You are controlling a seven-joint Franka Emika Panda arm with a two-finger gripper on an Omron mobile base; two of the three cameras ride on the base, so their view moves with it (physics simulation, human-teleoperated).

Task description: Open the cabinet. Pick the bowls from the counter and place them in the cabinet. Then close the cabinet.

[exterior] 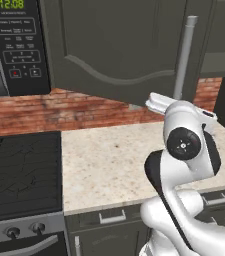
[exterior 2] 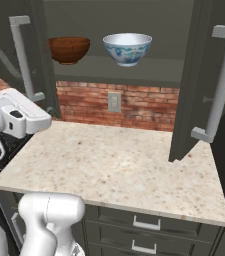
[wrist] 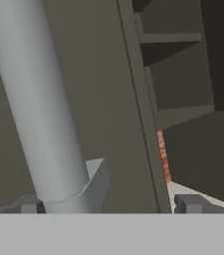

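Right base view, cabinet point(exterior 2: 184, 75): both arched-panel doors stand open, swung out over the counter.
Bowls: the brown wooden bowl point(exterior 2: 68, 49) and the white bowl point(exterior 2: 127, 48) with blue pattern sit upright side by side on the cabinet's lower shelf, a gap between them, brown on the left.
Left door: its grey bar handle point(exterior 2: 24, 57) runs vertically just above the robot's hand; in the left base view the same handle point(exterior: 184, 56) rises right behind the wrist.
Right door: its handle point(exterior 2: 222, 80) hangs well apart from the arm.
Gripper point(wrist: 108, 203): in the hand view the two fingertips are spread wide, one on each side of the lower end of the handle point(wrist: 39, 109), with the handle's foot bracket between them; whether they touch it cannot be told.
Counter point(exterior 2: 119, 170): beige speckled top below the open doors.
Surroundings: brick backsplash point(exterior 2: 144, 107) with an outlet point(exterior 2: 114, 102), microwave point(exterior: 19, 45) and stovetop point(exterior: 21, 172) to the left.
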